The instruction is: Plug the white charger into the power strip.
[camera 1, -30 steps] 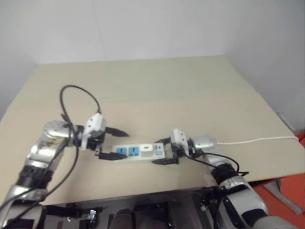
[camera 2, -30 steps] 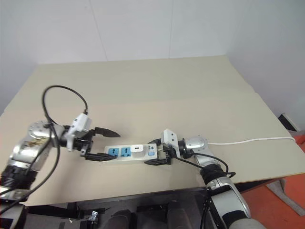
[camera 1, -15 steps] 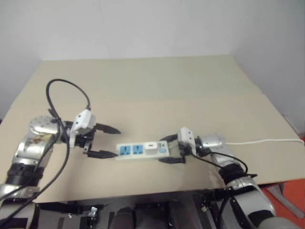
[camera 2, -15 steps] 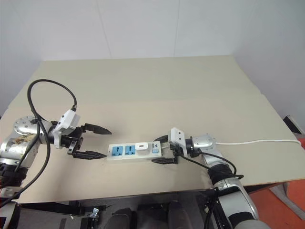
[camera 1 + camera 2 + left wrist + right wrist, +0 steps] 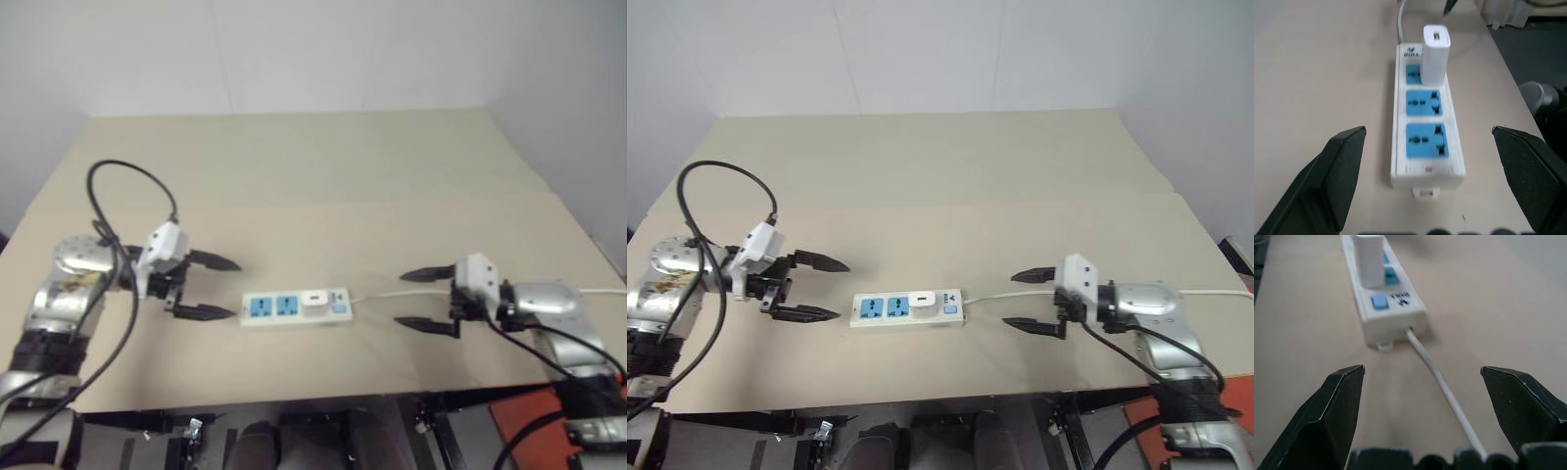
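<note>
So the power strip (image 5: 908,309) is lying flat on the tan worktop (image 5: 950,186), roughly in the middle near the front edge, and the white charger (image 5: 920,303) is already sitting upright in one of its sockets. It's in the socket next to the little blue switch (image 5: 1379,302); the other two blue sockets (image 5: 1423,121) toward the far end from the cord are free. No boxes, bins or trays here, so the strip is the only thing "holding" anything, and what it holds is that one charger.

For writing: in the left wrist view there's a small dark printed logo on the strip's cord end, just behind the charger. It looks like it could be "BULL", but it's half hidden, so don't quote me. The right wrist view shows the same mark next to the switch, too blurry to read.

The thin white cord (image 5: 991,294) leaves the switch end and runs off toward the right edge of the worktop, passing between the right gripper's (image 5: 1027,299) jaws.

Both sets of jaws are spread wide and holding nothing. The left gripper (image 5: 823,289) hangs just beside the strip's free end, not touching, and the right one is well apart from the switch end.
</note>
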Controlling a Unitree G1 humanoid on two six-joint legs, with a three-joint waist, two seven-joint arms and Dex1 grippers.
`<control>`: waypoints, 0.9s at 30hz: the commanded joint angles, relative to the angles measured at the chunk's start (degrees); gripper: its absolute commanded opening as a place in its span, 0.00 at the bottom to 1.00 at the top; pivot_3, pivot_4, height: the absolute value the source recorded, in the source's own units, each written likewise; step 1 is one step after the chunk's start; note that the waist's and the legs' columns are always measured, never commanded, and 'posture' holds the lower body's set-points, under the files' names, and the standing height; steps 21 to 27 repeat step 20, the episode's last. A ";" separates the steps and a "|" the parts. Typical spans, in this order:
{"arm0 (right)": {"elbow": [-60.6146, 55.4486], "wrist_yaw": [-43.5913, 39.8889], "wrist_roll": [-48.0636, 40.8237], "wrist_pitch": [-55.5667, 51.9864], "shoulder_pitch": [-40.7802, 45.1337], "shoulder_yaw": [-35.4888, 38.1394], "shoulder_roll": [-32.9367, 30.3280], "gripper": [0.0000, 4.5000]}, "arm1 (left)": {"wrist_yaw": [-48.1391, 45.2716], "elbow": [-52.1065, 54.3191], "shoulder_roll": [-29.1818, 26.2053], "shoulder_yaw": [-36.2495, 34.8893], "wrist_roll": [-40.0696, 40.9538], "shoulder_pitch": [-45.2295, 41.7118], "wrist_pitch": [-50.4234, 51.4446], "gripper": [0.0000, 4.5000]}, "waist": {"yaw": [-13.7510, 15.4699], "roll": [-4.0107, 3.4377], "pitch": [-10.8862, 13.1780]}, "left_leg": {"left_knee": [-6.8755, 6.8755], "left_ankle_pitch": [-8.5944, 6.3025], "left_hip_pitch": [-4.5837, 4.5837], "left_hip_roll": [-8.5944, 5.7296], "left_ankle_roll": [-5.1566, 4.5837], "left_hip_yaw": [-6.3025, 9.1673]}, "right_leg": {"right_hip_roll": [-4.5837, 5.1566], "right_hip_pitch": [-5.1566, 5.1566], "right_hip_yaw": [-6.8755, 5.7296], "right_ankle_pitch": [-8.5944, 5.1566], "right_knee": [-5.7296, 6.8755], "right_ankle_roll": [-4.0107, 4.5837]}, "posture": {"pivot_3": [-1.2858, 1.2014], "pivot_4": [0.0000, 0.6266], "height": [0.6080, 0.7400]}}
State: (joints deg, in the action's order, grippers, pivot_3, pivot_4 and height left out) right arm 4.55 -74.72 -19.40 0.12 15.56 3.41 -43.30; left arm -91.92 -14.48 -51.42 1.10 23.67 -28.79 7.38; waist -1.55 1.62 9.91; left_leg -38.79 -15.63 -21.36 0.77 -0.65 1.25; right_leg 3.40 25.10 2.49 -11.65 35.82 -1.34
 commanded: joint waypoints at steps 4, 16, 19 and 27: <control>-3.60 0.78 -3.59 -1.52 -3.14 6.71 -4.54 0.99 | -0.58 -1.34 -3.97 -3.91 1.16 0.50 -2.12 1.00 | 0.26 0.00 0.00 | -0.01 0.00 0.01 0.00 0.00 0.00 | 0.01 -0.02 0.00 -0.02 0.00 -0.04 | 0.52 0.24 1.00; -5.65 1.97 -6.10 -3.11 -7.16 12.44 -8.58 0.99 | 0.55 2.53 -4.97 -8.56 2.89 5.95 0.22 1.00 | 0.43 0.00 0.01 | -0.02 0.00 0.01 0.01 -0.01 -0.03 | 0.01 -0.02 0.01 -0.03 0.01 -0.05 | 0.52 0.24 1.00; -6.31 2.49 -5.97 -3.66 -6.96 12.14 -8.43 0.99 | 1.08 4.02 -4.41 -8.80 3.24 6.88 1.03 1.00 | 0.39 0.00 0.01 | -0.02 0.00 0.04 0.02 -0.01 -0.04 | 0.01 -0.05 0.01 -0.03 0.02 -0.06 | 0.52 0.24 1.00; -6.49 2.59 -5.98 -3.80 -6.96 12.10 -8.41 0.99 | 1.24 4.37 -4.35 -8.85 3.34 7.08 1.22 1.00 | 0.39 0.00 0.01 | -0.02 0.00 0.04 0.02 -0.01 -0.04 | 0.01 -0.04 0.02 -0.03 0.02 -0.06 | 0.52 0.24 1.00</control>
